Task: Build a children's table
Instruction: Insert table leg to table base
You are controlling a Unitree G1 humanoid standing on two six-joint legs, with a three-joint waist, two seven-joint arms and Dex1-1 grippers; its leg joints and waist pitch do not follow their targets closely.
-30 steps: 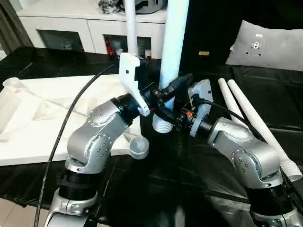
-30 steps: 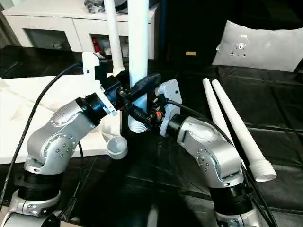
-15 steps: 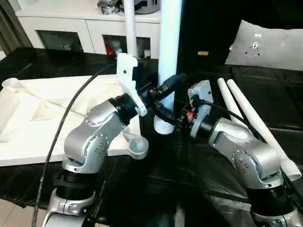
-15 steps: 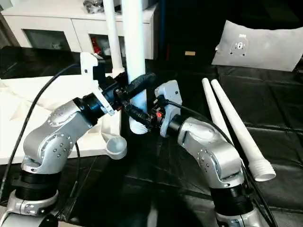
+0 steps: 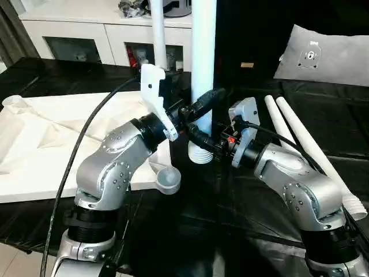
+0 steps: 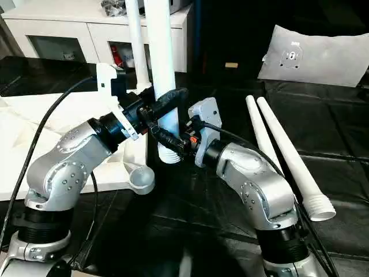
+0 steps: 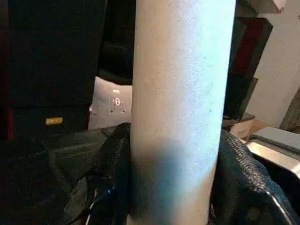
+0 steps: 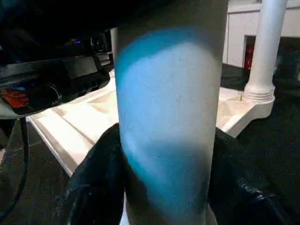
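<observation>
Both grippers are clamped on the same long white tapered plastic leg (image 5: 203, 75), which stands upright between them with its ribbed end (image 5: 200, 154) pointing down, just above the black sheet-covered work surface (image 5: 230, 231). The left gripper (image 5: 199, 109) grips the leg from one side, black fingers (image 7: 243, 168) pressed against it on both sides; the right gripper (image 5: 199, 138) grips it just below, its own black fingers (image 8: 93, 183) wrapped around the shaft.

Just beside the left gripper lies the upturned white square plastic tabletop (image 5: 52, 144), and its nearest rounded corner socket (image 5: 168, 179) sits close beside the held leg's lower end. Beyond both grippers a second white leg (image 5: 157, 34) already stands upright in a far corner socket. Well off to the right gripper's side, two more white tapered legs (image 5: 305, 144) lie side by side on the black surface. Farther back stand a white cabinet with glass doors (image 5: 104, 40) and a grey-white cushion (image 5: 323, 55).
</observation>
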